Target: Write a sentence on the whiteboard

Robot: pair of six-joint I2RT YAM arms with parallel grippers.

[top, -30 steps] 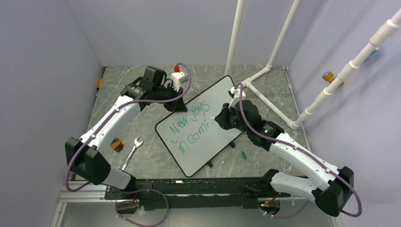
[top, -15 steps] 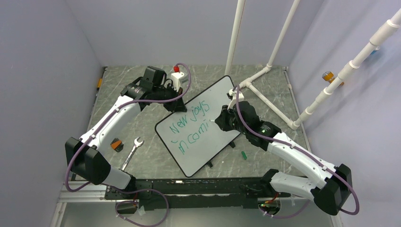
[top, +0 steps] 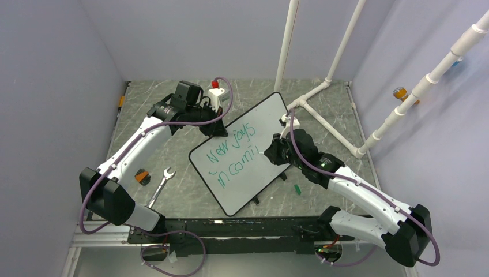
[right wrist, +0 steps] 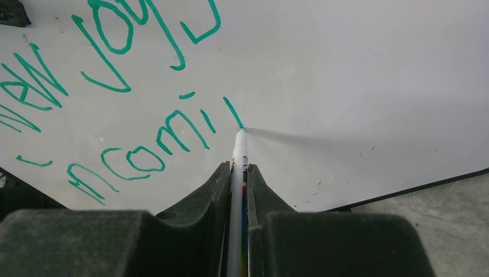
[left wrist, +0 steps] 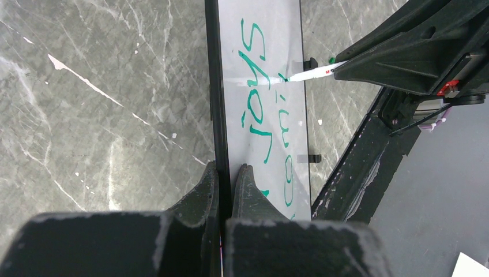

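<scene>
The whiteboard [top: 254, 164] lies tilted on the table, with green lettering [top: 230, 157] reading "New joys" above "incomi" and one more stroke. My left gripper [top: 216, 128] is shut on the board's far left edge [left wrist: 218, 86]; its fingers [left wrist: 248, 190] pinch the black rim. My right gripper [top: 271, 151] is shut on a white marker [right wrist: 239, 158]. The marker's green tip touches the board at the lower end of the newest stroke [right wrist: 233, 112], just right of the "i". The marker also shows in the left wrist view [left wrist: 314, 71].
A wrench [top: 161, 186] and a small orange-and-black object [top: 141, 176] lie left of the board. A green cap [top: 297, 188] lies right of it. A white camera sits on my left arm's wrist. White pipe frames [top: 323, 86] stand at the back right.
My right gripper has moved down and slightly right across the board, and a new green stroke has appeared after "incomi". The left arm has not moved.
</scene>
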